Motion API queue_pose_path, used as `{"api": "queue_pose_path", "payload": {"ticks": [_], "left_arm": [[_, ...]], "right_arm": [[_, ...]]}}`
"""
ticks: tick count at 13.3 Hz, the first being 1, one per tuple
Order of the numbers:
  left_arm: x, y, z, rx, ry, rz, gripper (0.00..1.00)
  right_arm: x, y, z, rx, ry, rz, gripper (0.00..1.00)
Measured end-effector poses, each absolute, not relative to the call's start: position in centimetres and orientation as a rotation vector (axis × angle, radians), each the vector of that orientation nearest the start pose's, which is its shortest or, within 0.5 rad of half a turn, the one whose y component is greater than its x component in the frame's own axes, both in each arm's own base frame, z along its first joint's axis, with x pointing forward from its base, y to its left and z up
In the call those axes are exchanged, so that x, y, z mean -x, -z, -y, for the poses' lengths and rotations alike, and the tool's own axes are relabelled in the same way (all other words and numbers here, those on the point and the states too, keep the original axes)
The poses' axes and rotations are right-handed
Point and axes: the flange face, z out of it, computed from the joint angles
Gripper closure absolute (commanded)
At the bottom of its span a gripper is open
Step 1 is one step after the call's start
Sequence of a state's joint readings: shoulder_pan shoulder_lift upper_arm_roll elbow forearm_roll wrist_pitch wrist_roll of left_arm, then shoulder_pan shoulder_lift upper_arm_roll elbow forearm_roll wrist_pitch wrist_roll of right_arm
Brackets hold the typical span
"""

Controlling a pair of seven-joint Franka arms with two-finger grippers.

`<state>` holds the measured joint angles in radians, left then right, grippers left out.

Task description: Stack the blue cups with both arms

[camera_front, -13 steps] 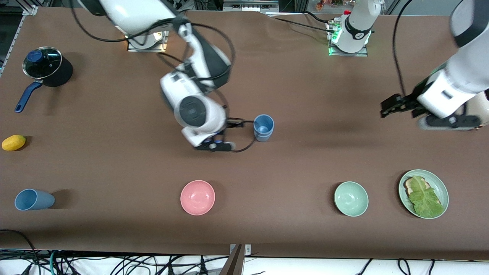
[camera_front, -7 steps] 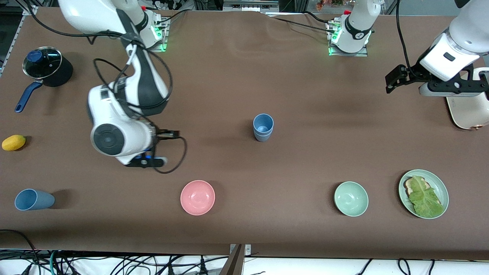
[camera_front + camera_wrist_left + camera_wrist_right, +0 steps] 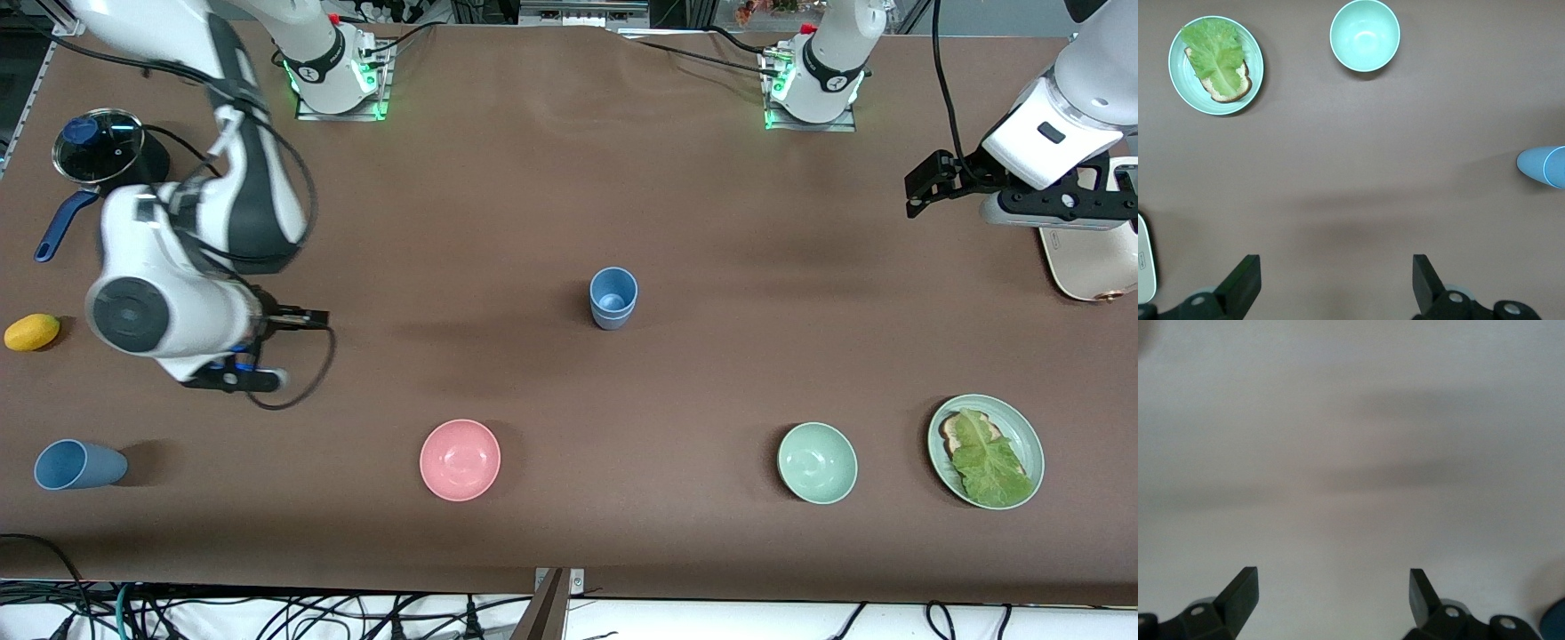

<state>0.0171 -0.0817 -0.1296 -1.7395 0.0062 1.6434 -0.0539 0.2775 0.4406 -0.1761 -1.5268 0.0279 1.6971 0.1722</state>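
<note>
Having left the upright nested matte blue plastic cups (image 3: 613, 298) mid-tabletop, the right pincer (image 3: 1331, 600), spread and empty, has swung toward the toppled blue cup (image 3: 78, 465); the left pincer (image 3: 1335, 283) waits spread.

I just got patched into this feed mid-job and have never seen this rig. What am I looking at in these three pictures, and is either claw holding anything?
Two white robot arms work at a brown table. The wide picture looks down from a high camera facing them; the other two come from cameras on each wrist. The right gripper hangs open and empty near the lemon and pot. The left gripper, also open and empty, waits at its end of the table. Mid-table stand the stacked blue cups. A third blue cup lies on its side near the front edge, along with a pink bowl, green bowl and a plate of bread and lettuce.
</note>
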Motion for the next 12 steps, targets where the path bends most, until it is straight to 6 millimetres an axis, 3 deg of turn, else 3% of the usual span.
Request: {"api": "queue_pose_path", "payload": {"ticks": [3, 5, 8, 12], "left_arm": [[-53.0, -59.5, 6.2, 3.122, -0.020, -0.094, 0.00], [-53.0, -59.5, 6.2, 3.122, -0.019, -0.095, 0.00], [-53.0, -59.5, 6.2, 3.122, -0.019, -0.095, 0.00], [-53.0, -59.5, 6.2, 3.122, -0.019, -0.095, 0.00]], "right_arm": [[-60.7, -44.8, -0.8, 3.161, -0.290, -0.229, 0.00], [-57.9, -48.8, 2.6, 3.138, -0.206, -0.292, 0.00], [-55.8, -52.2, 2.2, 3.137, -0.143, -0.281, 0.00], [-55.9, -53.0, 0.0, 3.144, -0.141, -0.220, 0.00]]}}
